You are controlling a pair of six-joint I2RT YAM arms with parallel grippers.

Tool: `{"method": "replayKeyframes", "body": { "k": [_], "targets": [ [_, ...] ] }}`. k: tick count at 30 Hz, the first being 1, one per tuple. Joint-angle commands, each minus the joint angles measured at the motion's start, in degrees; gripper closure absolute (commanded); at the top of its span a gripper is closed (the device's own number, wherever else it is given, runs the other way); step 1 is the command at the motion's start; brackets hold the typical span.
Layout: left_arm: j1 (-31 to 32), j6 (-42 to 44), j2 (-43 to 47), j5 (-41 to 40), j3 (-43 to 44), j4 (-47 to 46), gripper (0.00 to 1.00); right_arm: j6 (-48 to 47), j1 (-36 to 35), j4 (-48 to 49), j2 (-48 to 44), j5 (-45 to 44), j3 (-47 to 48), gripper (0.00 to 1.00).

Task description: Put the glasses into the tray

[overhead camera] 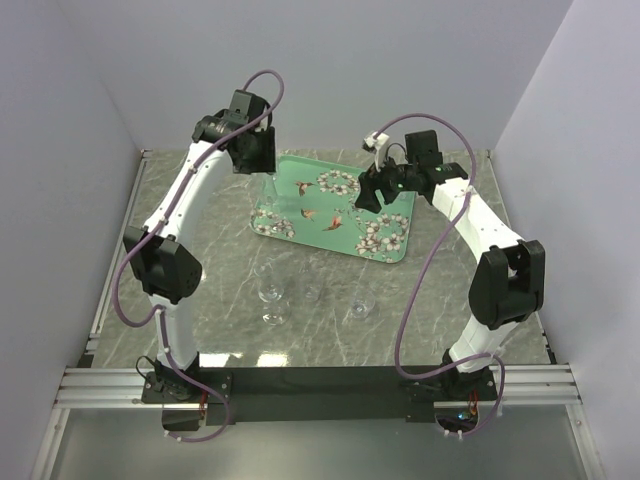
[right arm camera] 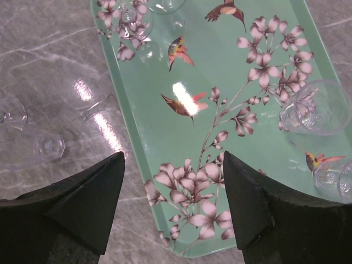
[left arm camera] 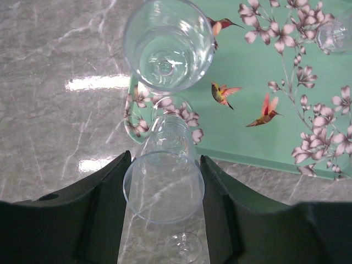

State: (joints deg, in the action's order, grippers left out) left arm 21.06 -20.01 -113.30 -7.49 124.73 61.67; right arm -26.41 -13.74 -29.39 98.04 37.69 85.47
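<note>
Left gripper (left arm camera: 165, 159) gripped a clear glass (left arm camera: 165, 190) near the mint-green blossom tray (left arm camera: 247, 66), risking knocking its clear stemmed glass (left arm camera: 168, 44); right gripper (right arm camera: 173, 159) gaped empty

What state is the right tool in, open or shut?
Open. The right tool holds its fingers wide apart, only the tray between them.
</note>
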Motion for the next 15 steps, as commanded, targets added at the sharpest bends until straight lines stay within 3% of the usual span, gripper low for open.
{"method": "replayKeyframes", "body": {
  "k": [1, 11, 15],
  "targets": [
    [1.09, 1.11, -0.61, 2.12, 0.87, -2.43, 0.57, 0.66, 0.73, 2.05, -3.03, 1.33, -0.66, 0.21],
    [1.88, 1.03, -1.49, 1.95, 1.04, -2.17, 0.55, 0.92, 1.08, 2.4, -3.21, 1.68, -1.19, 0.21],
    [1.88, 0.85, -1.4, 1.34, 1.22, -2.08, 0.49, 0.92, 1.26, 2.4, -3.12, 1.68, -1.18, 0.2]
  ]
}}
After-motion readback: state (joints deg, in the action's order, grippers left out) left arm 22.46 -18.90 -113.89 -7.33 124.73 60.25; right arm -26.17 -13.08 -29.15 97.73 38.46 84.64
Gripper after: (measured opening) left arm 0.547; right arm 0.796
